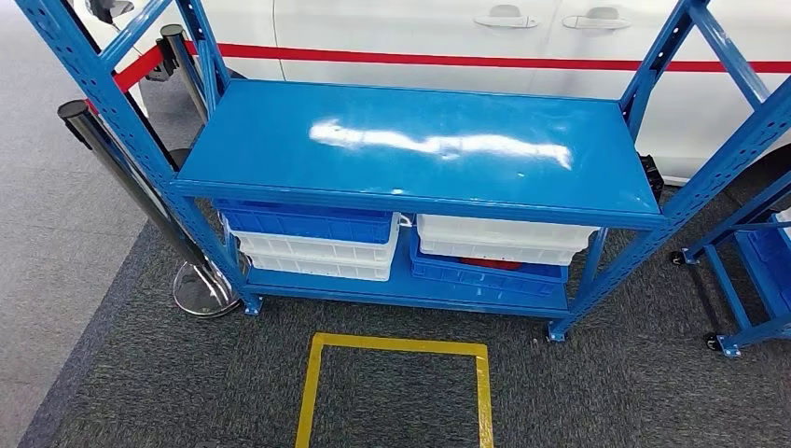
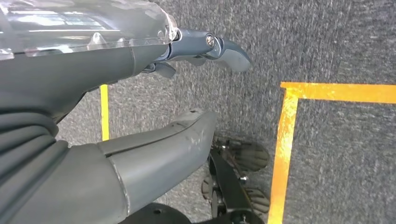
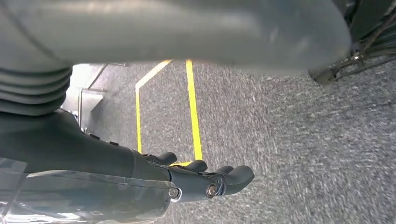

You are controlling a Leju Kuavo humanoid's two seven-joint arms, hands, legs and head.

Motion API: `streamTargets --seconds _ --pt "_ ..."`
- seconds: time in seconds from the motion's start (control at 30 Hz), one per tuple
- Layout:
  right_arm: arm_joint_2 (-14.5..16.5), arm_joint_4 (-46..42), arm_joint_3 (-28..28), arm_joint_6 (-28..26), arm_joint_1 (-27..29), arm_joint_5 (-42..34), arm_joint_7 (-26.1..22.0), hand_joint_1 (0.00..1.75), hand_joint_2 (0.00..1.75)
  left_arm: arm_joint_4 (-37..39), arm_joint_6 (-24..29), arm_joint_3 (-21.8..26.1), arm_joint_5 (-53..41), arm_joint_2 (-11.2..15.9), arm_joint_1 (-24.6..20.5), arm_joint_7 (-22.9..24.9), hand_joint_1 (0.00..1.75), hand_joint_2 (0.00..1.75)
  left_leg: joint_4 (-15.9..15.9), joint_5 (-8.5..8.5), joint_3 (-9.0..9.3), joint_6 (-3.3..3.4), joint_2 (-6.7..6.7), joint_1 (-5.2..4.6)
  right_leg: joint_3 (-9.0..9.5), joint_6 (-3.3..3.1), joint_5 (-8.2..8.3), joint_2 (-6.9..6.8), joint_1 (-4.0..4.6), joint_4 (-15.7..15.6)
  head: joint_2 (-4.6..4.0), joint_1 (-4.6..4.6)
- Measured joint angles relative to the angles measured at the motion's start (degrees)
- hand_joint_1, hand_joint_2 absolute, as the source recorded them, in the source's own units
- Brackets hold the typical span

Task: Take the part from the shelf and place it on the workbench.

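Head view: blue steel shelf (image 1: 420, 140), its glossy upper deck bare and catching glare. Lower deck carries stacked crates: a blue crate (image 1: 308, 224) over white crates (image 1: 317, 257) on one side, a white crate (image 1: 504, 240) over a blue crate (image 1: 485, 273) on the other. Through the gap of that second blue crate a red item (image 1: 492, 264) shows; whether it is the part cannot be told, and the contents of the other crates are hidden. A yellow tape square (image 1: 396, 378) marks the grey carpet (image 1: 187, 392) in front of the shelf. A white car body (image 1: 420, 37) with a red barrier belt in front stands behind; black stanchion posts (image 1: 121, 159) and a second blue cart (image 1: 756, 271), cut off at the edge, flank the shelf.

Left wrist view: left hand (image 2: 140, 116) hangs over carpet, fingers (image 2: 219, 46) extended and apart from the thumb (image 2: 163, 149), holding nothing; tape lines lie just beyond the fingertips.

Right wrist view: right hand (image 3: 154, 154), fingers (image 3: 224, 179) extended with slight curl, holding nothing; tape lines show on the carpet between thumb and fingers. Part of the picture is blurred.
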Motion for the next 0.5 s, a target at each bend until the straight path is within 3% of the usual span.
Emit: streamTargets --seconds 0.13,0.3,0.5 --pt "0.0 0.0 -0.6 -0.5 -0.1 -0.8 -0.2 0.0 1.75 0.0 0.5 -0.6 -1.3 -0.3 0.4 -0.9 0.0 1.75 0.0 -0.17 0.09 0.34 0.0 -0.06 0.26 0.38 -0.09 0.0 -0.04 -0.2 0.0 0.01" --pt "0.0 0.0 -1.9 -1.3 -0.1 -2.1 0.5 0.0 1.75 0.0 0.4 -2.0 -2.2 -0.7 1.3 -0.6 0.0 1.75 0.0 -0.3 0.14 0.53 0.0 -0.1 0.33 0.71 -0.18 -0.01 -0.08 -0.3 0.0 -0.01" --pt "-0.1 -0.1 0.5 -0.9 0.1 -5.6 0.8 0.0 1.75 -0.4 0.8 -7.8 2.2 -0.6 2.4 0.6 0.0 1.75 0.0 -0.34 0.18 0.56 0.0 -0.08 0.32 0.81 -0.22 -0.01 -0.08 -0.3 0.0 -0.01"
